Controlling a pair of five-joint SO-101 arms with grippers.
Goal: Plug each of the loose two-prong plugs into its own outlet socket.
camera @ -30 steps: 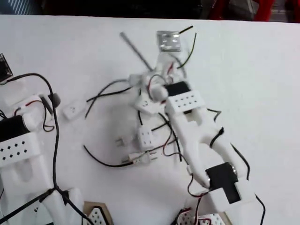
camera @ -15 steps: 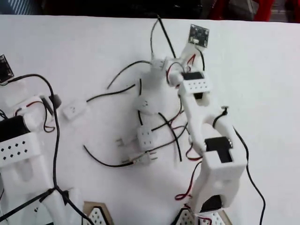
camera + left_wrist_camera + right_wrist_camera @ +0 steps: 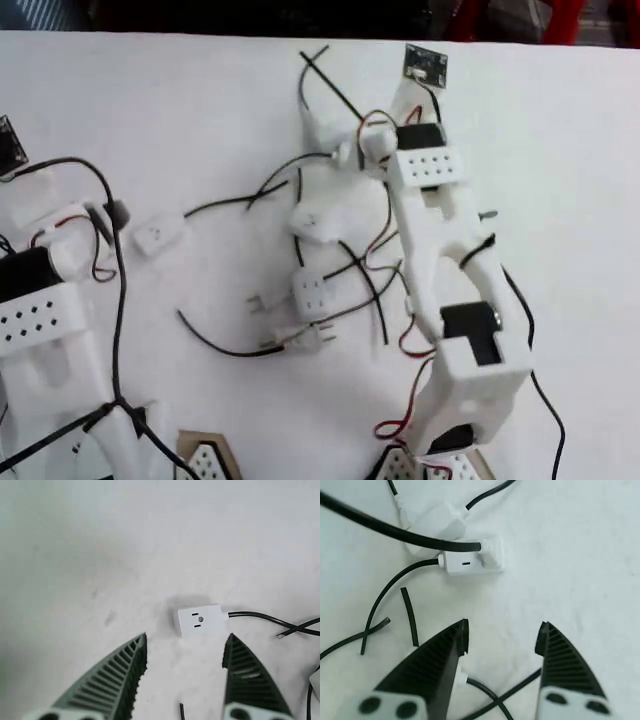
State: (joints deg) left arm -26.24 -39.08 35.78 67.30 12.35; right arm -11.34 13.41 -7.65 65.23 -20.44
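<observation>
The task looks part done, with a fresh plug to be picked next. The left gripper [image 3: 186,639] hangs with its jaws spread wide and empty, just short of a lone socket [image 3: 199,620]. On the table [image 3: 560,150] that socket lies at nine o'clock from the cable tangle, well apart from it. At six o'clock of the tangle a near plug [image 3: 257,300] lies just beside a middle socket [image 3: 312,293], and a low plug [image 3: 305,340] lies below them, both unplugged. At twelve o'clock the right gripper [image 3: 503,625] is also wide and empty, near a paired socket [image 3: 465,564] in which a seated plug [image 3: 491,552] appears pushed home. The next move, I judge, calls for gripping a loose plug by its body, prongs clear and square to the slots, while the other arm steadies the socket.

The left jaws are grey-green, tapered and ribbed. The lone socket is a small smooth white block with two slots, a dot between them and a thin black cord at one end. The table cover is matte white. The loose plugs are white, with bare metal prongs, the near one's toward nine o'clock and the low one's toward three. Their cords are thin, glossy and springy. The right jaws are black and ribbed.
</observation>
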